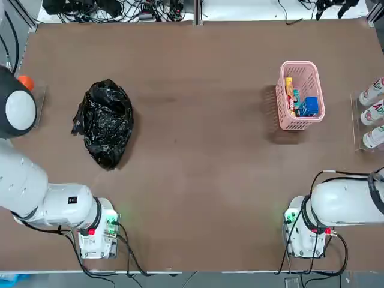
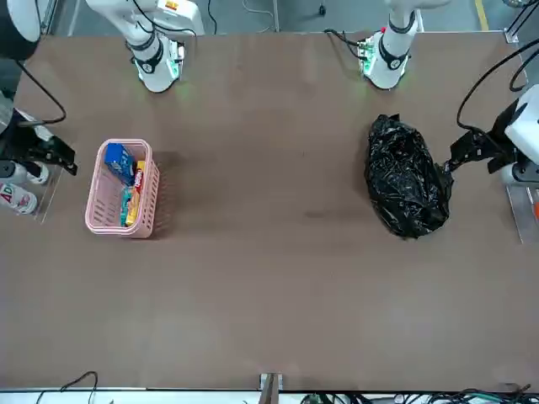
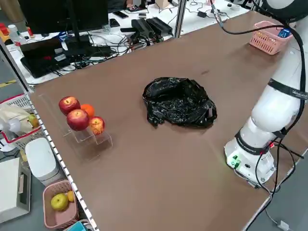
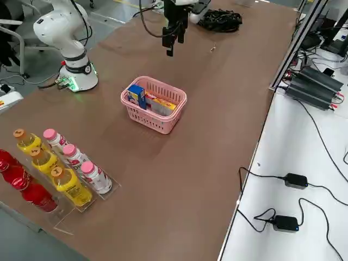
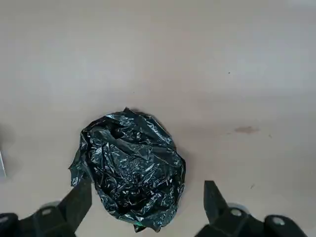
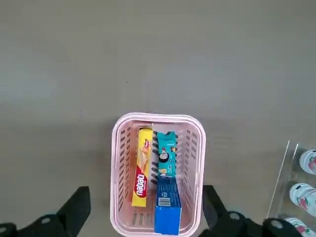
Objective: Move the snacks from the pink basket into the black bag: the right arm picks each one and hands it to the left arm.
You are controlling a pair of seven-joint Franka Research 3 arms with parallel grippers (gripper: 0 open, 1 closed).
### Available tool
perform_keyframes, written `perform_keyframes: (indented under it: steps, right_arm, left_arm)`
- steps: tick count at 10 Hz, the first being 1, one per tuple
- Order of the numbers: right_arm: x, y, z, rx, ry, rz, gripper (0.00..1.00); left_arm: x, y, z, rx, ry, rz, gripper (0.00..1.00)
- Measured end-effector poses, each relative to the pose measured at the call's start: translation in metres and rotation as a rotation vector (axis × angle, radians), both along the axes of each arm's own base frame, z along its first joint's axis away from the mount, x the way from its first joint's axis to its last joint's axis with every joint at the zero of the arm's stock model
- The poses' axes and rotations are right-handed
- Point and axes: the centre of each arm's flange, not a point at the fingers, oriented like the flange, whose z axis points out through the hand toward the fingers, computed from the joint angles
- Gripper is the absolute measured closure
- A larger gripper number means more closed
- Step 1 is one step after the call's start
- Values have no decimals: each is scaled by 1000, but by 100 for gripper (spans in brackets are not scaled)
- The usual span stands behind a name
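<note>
The right gripper [image 6: 143, 217] hangs high above the table with its fingers spread wide and nothing between them. Straight below it sits the pink basket [image 6: 121, 148], and all three snacks lie inside — the yellow-orange packet [image 6: 142, 173] along one side, the teal packet [image 6: 167, 155] beside it, and the blue packet [image 6: 168, 207] at the end of the basket nearest the gripper. A clear rack of white bottles [image 6: 305, 177] stands on the table off to one side of the basket.

The left gripper [image 5: 145, 210] is likewise raised, spread and empty. The black bag [image 5: 131, 170] lies crumpled on the table directly beneath it — well apart from the basket.
</note>
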Motion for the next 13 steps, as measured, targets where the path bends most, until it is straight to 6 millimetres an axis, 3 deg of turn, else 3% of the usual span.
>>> perform_keyframes:
  steps: [4, 13]
  right_arm:
    - [-42, -16, -44, 4, 29, 6, 0]
    - [-100, -41, -129, 22, 128, 9, 0]
  left_arm:
    - [2, 6, -5, 4, 9, 10, 0]
    - [7, 16, -18, 5, 35, 28, 0]
